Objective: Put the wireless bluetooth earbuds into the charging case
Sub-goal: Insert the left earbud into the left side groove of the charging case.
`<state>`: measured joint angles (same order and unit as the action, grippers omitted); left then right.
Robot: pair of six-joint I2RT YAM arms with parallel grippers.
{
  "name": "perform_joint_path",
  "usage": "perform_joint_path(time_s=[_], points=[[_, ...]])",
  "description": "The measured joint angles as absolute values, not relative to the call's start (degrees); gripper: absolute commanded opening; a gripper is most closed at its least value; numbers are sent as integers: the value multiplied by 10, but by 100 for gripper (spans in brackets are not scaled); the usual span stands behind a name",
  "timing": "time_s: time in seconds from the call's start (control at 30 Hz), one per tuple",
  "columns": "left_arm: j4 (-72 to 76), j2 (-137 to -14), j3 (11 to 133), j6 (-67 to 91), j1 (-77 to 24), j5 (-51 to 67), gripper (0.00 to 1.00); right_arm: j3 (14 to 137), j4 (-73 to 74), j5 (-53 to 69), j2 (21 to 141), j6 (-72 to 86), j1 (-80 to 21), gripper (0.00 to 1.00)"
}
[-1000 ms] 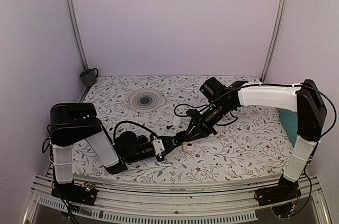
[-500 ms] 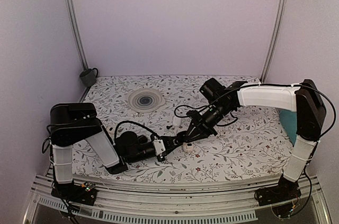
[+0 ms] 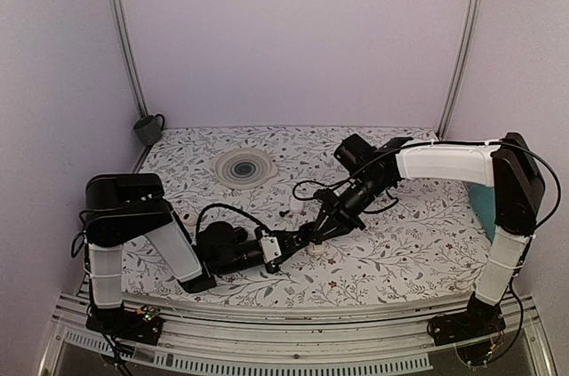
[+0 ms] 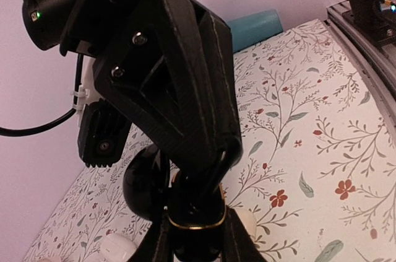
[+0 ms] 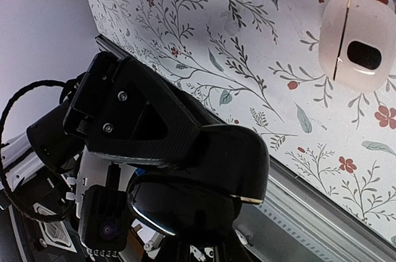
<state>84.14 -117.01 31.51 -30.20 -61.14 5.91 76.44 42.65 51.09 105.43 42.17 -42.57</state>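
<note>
The job looks to be in the middle of the fitting step, not finished. Both arms meet over the flowered desk (image 3: 400,256), near its middle. The left claw (image 4: 197,240) is pressed in on a glossy black case (image 5: 210,169) with a thin gold rim, which I take to be the charging case, and holds it well above the desk. The right claw (image 4: 216,163) is pressed fully together, and its tip comes down right at the top of that case. If it pinches an earbud there, the bud is hidden behind the fingers, and no view shows one seated inside. A tiny black bit (image 3: 283,212), probably one of the earbuds, lies on the desk a little behind the claws, so at least that one seems left to fetch and fit. The two claws crowd each other at the case and block every camera's view of the opening, which is the main hindrance. One small white case (image 3: 313,250) sits just under the meeting point, where a low move could knock it, and a second white case (image 3: 296,203) lies beside the black bit. A swirled plate (image 3: 244,167), a dark mug (image 3: 148,129) in the far left corner and a teal thing (image 4: 253,26) at the right edge are all well apart.
</note>
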Motion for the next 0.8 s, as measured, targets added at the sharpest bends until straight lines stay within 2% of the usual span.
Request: perform_joint_path(time_s=[0.8], points=[[833,-1179,321,-315,-631,28,0,773,445,511,1066,445,-426,12]])
